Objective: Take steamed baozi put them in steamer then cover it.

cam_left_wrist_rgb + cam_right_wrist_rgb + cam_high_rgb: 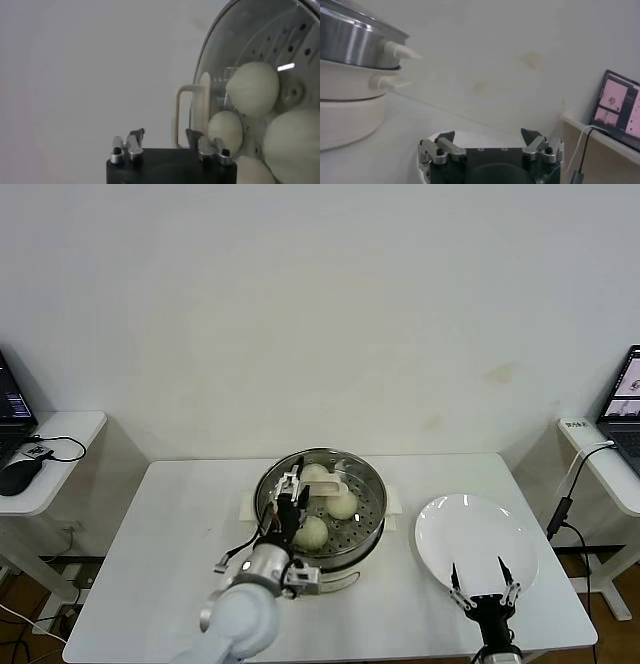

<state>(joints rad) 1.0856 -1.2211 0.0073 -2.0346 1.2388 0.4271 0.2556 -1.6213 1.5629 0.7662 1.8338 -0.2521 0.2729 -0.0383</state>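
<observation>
Gleaming round steel steamer, smooth baozi

Plain white wall behind white table, side desks flanking

The cover closes the steamer; bare table lies left.

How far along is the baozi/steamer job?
Done: the baozi are in the steamer, the white plate is bare, and the glass cover appears to sit on the pot. In hand: nothing; the left gripper is open over the lid's bar handle, not clamping it. The right gripper is open above the plate. Left: apparently only pulling the left arm away.
</observation>
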